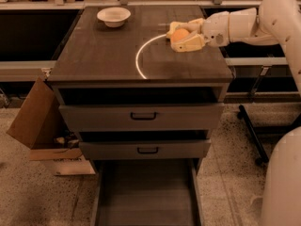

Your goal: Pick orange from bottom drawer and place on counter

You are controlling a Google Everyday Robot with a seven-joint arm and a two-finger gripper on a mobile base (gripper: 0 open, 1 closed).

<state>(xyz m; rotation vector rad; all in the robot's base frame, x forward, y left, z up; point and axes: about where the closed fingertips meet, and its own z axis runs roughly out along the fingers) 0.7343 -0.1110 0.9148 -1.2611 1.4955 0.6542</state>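
Pale two-finger hand [186, 36] over the back right part of the flat dark wood-grain worktop [103, 55], fingers closed around one small round smooth orange [178, 34]. Orange sits between the fingers; can't tell if it touches the worktop. Yellow rectangular sponge [171, 27] right behind the hand, mostly hidden. One thin white arc [140, 55] just view-left of the hand. One round white bowl [114, 16] well view-left, further back. Below the hand, three grey drawers: two shallow drawers [141, 117] with dark handles, and one bottom drawer [146, 197] pulled out, plain box interior. One brown cardboard box [33, 121] on the floor, far lower left.
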